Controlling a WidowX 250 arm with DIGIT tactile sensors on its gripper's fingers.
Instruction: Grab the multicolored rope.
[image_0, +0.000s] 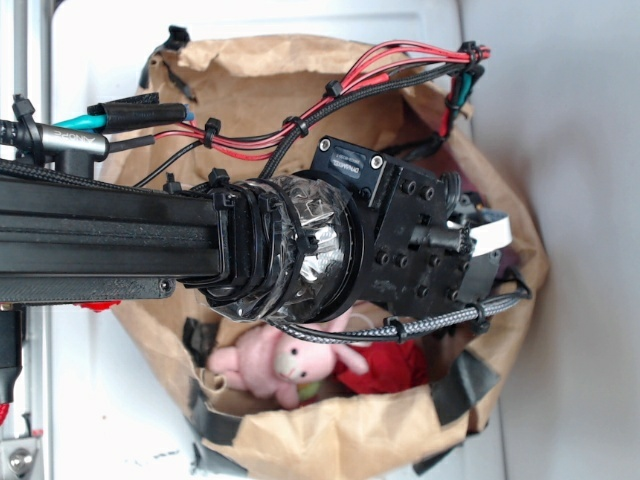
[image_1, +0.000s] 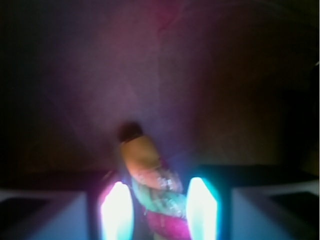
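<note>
The multicolored rope (image_1: 146, 157) shows only in the wrist view, as thick twisted orange-yellow, light-green and pink strands running away from the camera to a dark tip. My gripper (image_1: 160, 210) is shut on the rope. Its two glowing fingertips (image_1: 117, 210) press close against the rope's sides near the bottom of the frame. In the exterior view the black wrist housing (image_0: 415, 245) reaches into the brown paper bag (image_0: 250, 90) and hides both the fingers and the rope.
A pink plush bunny (image_0: 275, 362) and a red cloth (image_0: 385, 365) lie in the bag below the wrist. Red and black cables (image_0: 330, 95) loop over the bag's top. The bag walls close in on all sides, on a white surface (image_0: 580, 150).
</note>
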